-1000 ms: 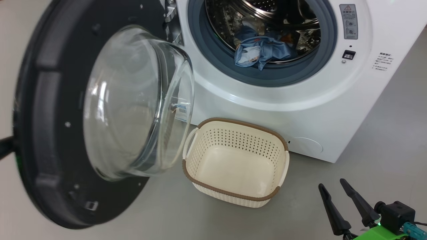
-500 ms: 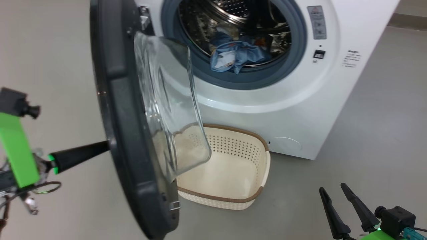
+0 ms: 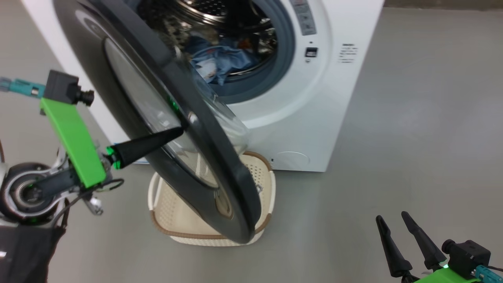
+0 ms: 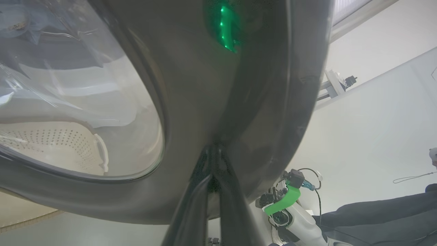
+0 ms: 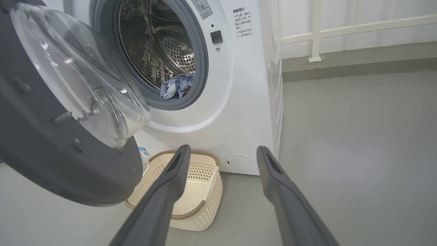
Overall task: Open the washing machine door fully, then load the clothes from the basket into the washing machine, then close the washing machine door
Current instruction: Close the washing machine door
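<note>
Pressing closed left fingers (image 3: 149,143) against the washing machine door (image 3: 214,159) (half shut); right fingers (image 3: 422,239) spread, empty.

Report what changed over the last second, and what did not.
The washing machine door has swung from wide open partway toward the washing machine, its outer face pushed by the shut left gripper. The head camera turned too. Unchanged: the clothes in the drum, the empty basket on the floor, the right gripper open and idle.
</note>
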{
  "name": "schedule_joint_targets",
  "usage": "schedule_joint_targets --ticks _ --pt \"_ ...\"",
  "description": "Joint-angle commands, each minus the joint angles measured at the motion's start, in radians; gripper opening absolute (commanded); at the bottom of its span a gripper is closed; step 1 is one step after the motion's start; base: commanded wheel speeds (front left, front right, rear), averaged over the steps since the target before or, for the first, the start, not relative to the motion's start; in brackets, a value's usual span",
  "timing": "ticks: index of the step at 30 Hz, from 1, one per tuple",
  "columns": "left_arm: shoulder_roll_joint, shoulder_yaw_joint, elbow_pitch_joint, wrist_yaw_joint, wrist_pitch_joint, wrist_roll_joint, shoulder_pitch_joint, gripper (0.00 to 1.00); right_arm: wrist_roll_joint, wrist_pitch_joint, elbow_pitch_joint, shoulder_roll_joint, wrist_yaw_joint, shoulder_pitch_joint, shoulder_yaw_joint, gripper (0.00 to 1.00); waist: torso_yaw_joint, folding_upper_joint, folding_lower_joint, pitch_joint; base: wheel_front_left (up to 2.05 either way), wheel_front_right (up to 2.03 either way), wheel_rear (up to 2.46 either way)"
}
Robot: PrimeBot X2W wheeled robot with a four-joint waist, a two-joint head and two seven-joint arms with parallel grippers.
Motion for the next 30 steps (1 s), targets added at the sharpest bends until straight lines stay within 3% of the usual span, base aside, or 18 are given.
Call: schedule_joint_targets --ticks 1,12,20,27,28,29,30 --pt "0.013 0.03 -0.002 -0.004 -0.046 0.024 -0.08 0.0 -0.004 -0.005 -0.026 -0.004 0.002 -0.032 0.017 1.0 -0.081 -0.0001 0.0 0.024 0.0 0.0 0.0" --pt "0.009 0.001 0.112 -0.004 -0.234 0.06 -0.166 0.0 -0.004 -0.005 -0.029 0.006 0.002 -0.048 0.007 1.0 -0.165 -0.0001 0.0 0.043 0.0 0.0 0.0" --pt "0.045 -0.045 0.115 -0.004 -0.287 0.035 -0.154 0.0 -0.006 -0.005 -0.029 0.01 0.002 -0.052 -0.007 1.0 -0.134 -0.0001 0.0 0.042 0.0 0.0 0.0" --pt "0.095 -0.059 0.093 -0.004 -0.365 0.019 -0.052 0.0 -0.006 -0.005 -0.029 0.005 0.002 -0.048 -0.013 1.0 -0.088 -0.0001 0.0 0.023 0.0 0.0 0.0" --pt "0.105 -0.06 0.089 -0.004 -0.379 0.018 -0.032 0.28 -0.006 -0.005 -0.029 0.003 0.002 -0.046 -0.012 1.0 -0.083 -0.0001 0.0 0.02 0.0 0.0 0.0" --pt "0.115 -0.062 0.084 -0.004 -0.394 0.021 -0.011 0.49 -0.006 -0.005 -0.029 0.001 0.002 -0.044 -0.012 1.0 -0.079 -0.0001 0.0 0.018 0.0 0.0 0.0" --pt "0.126 -0.066 0.08 -0.004 -0.411 0.027 0.01 0.95 -0.005 -0.005 -0.029 -0.001 0.002 -0.043 -0.013 1.0 -0.073 -0.0001 0.0 0.015 0.0 0.0 0.0"
